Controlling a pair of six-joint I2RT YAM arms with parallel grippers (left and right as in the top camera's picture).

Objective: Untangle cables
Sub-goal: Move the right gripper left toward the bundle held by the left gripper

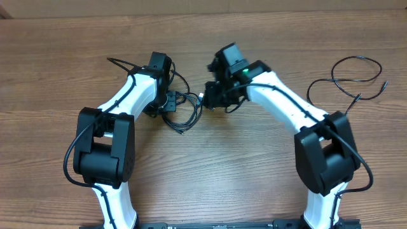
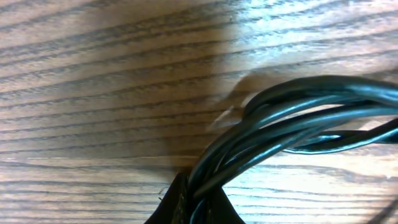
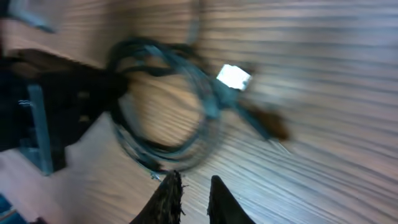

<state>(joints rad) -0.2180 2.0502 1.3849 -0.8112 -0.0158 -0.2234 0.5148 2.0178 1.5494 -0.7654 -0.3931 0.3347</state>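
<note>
My left arm reaches forward over the table, bent at the elbow, with my left hand low over the wood. That hand is pinched tight on the cables. Several black strands run side by side out of its tips and curve away to its right. The tips are cut off at the bottom edge of the left wrist view, so I see only a dark wedge of them. The rest of the bundle lies as a loose loop on the table between my two hands, just beside the left one.

My right arm comes in from the other side, forearm angled toward the middle. My right hand is near the loop, pointing toward it. Its fingers stand a narrow gap apart with nothing between them. The right wrist view is smeared, so I cannot count the strands in the loop. The silvery plug shows only as a bright patch at the loop's far side. Well off to the right of that hand, a loose cord lies alone in an open curl.
</note>
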